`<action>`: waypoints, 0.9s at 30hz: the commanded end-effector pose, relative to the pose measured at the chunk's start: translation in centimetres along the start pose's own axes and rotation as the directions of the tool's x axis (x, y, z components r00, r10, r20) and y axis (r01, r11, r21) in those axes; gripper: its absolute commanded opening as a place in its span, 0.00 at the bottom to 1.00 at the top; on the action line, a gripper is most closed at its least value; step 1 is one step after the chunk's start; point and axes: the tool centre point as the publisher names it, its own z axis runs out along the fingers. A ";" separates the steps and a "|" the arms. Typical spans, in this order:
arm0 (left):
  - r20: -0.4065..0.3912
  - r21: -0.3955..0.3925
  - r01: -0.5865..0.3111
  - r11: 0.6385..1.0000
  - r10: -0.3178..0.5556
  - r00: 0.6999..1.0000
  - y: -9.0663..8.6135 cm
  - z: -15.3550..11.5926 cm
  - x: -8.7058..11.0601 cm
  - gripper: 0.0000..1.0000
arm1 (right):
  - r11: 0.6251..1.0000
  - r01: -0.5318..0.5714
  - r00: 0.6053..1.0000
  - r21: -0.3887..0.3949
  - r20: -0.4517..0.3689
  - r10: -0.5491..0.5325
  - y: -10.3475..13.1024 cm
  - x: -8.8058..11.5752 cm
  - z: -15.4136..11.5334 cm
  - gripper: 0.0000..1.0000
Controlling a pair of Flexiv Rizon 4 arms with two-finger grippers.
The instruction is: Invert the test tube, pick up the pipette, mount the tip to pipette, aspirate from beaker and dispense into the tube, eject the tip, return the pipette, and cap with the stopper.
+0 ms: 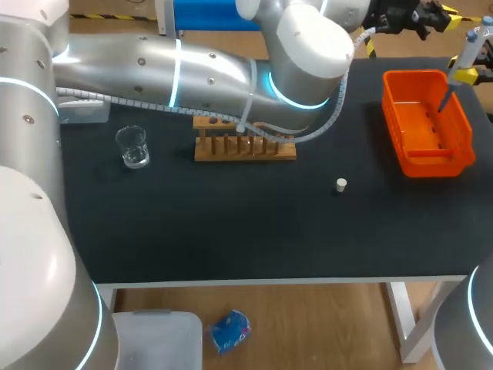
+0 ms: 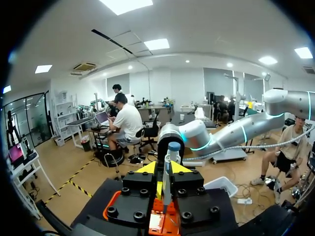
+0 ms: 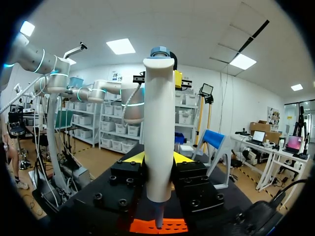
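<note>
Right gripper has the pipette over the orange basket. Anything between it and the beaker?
Yes. The wooden rack stands roughly between the pipette and the beaker, and the left arm stretches across above the rack's far side.

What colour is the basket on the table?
Bright orange. The basket shows best in the head view.

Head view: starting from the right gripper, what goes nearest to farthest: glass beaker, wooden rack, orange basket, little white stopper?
Counting from the right gripper, at the table's far right corner:
1. Orange basket, just below it.
2. White stopper, on the mat right of the middle.
3. Wooden rack, left of the middle.
4. Glass beaker, far left.
</note>
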 end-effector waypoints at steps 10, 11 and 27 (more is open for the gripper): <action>-0.043 -0.127 -0.030 0.991 0.024 0.999 1.3 -5.0 0.9 1.00 | 1.000 0.000 1.000 0.003 -0.001 0.000 0.1 0.0 0.0 0.00; -0.041 -0.123 -0.029 0.992 0.024 0.999 1.6 -5.5 1.0 1.00 | 1.000 0.000 1.000 0.003 -0.001 0.000 0.1 0.0 0.0 0.00; 0.012 -0.101 0.017 0.995 -0.016 1.000 4.3 -9.2 1.7 1.00 | 1.000 0.000 1.000 0.003 -0.001 0.000 0.1 0.0 0.0 0.00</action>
